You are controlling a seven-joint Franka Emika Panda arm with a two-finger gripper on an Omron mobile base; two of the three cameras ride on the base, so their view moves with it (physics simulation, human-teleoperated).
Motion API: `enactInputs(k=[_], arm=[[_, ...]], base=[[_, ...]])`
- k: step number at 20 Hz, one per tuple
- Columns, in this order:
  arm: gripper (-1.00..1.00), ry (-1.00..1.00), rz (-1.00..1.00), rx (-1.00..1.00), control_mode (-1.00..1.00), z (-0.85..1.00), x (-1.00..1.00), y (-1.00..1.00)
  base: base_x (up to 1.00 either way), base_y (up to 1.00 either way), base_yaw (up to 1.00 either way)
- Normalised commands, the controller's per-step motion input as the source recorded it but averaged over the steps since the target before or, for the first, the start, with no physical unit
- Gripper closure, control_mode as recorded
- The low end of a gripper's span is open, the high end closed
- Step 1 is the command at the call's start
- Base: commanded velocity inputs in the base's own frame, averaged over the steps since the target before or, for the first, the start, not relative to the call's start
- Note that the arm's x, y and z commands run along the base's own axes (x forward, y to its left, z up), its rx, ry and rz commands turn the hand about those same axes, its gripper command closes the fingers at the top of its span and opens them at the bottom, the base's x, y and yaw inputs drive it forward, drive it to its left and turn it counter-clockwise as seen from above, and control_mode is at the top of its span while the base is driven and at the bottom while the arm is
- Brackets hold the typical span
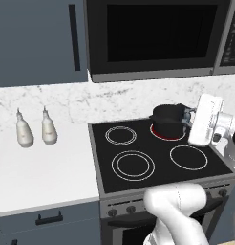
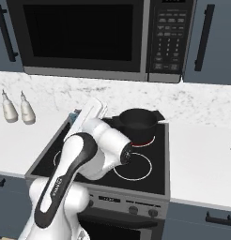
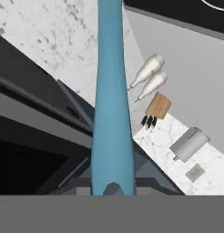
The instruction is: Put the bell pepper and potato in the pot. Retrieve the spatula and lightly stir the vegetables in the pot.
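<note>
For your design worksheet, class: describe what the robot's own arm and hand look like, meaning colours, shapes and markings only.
The arm is built of smooth, rounded glossy white shells with dark grey to black bands at the joints. Faint dark lettering runs along one lower link. The hand is a flat, boxy white block with rounded corners. No loose cables show.

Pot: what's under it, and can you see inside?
The pot sits on the back burner, whose red glowing ring shows at its base. Its inside looks plain black in both base views; whether any vegetables are in there cannot be told.
</note>
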Motion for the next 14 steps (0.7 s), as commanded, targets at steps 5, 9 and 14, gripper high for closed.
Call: enactInputs(k=[5,9,14], arm=[[1.0,0.0,0.0,0.31,-1.0,0.04,0.6,-0.99],[1.0,0.06,0.0,0.33,-1.0,0.06,0.66,-0.95],[1.0,0.04,0.0,0.34,-1.0,0.06,0.49,-0.79]], base=[[0.0,0.0,0.0],[0.0,0.0,0.0],[0.0,0.0,0.0]])
